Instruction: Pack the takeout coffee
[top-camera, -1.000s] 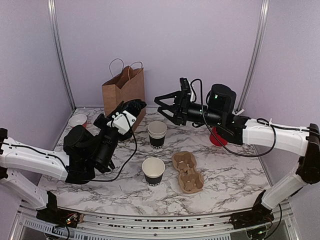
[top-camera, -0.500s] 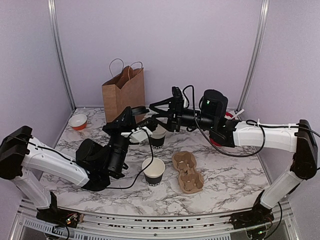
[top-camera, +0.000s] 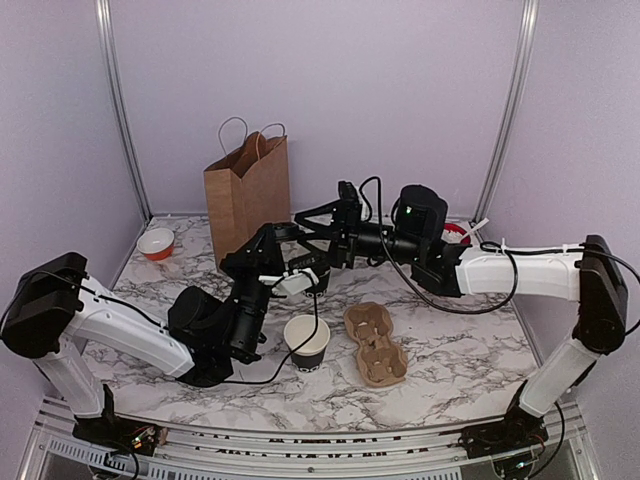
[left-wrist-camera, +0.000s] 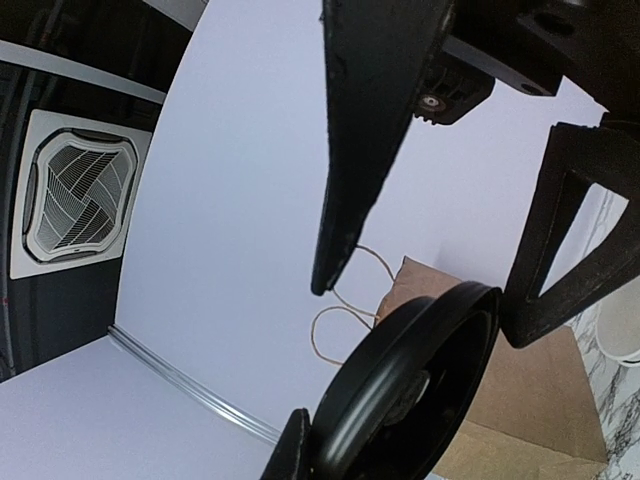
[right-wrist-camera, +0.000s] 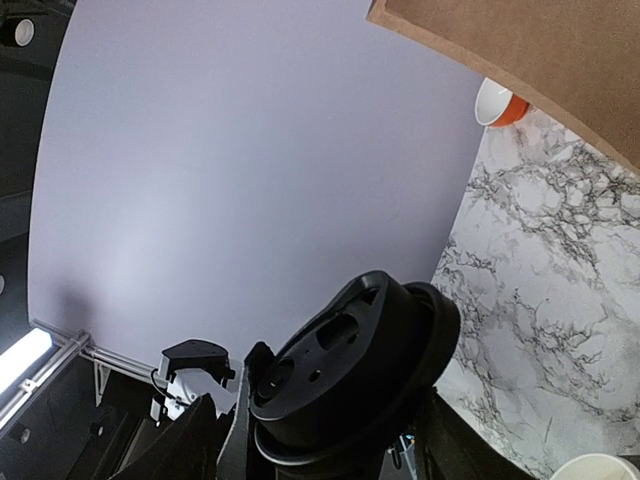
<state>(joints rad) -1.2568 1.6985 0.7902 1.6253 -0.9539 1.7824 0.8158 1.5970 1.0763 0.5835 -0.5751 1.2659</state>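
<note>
Change against the frame half a second earlier: left gripper (top-camera: 285, 250) and right gripper (top-camera: 322, 235) drawn closer together above the table (top-camera: 470, 370), now meeting in mid-air in front of the paper bag (top-camera: 247, 185). Cup (top-camera: 306, 342), cardboard carrier (top-camera: 376, 345), paper bag and small bowl (top-camera: 156, 243) in unchanged positions.

Seen from the wrist views and from above: black lid (left-wrist-camera: 410, 385) raised off the table, between the two grippers.
- From the left wrist: lid rim against one left finger (left-wrist-camera: 295, 452) at the lower edge. Second left finger out of frame, but left gripper nearly closed. Two right fingers (left-wrist-camera: 368, 130) spread wide, one to each side of the lid.
- From the right wrist: lid seated between the wide-spread right fingers. Firm contact on the rim not determinable.

Seen from above and partly from the right wrist: cup standing upright and lidless on the table, white inside. Positioned just beside the cardboard carrier on its left, nearer the arm bases than the grippers.

Lettering: white print near the base of the cup, too small to read.
</note>
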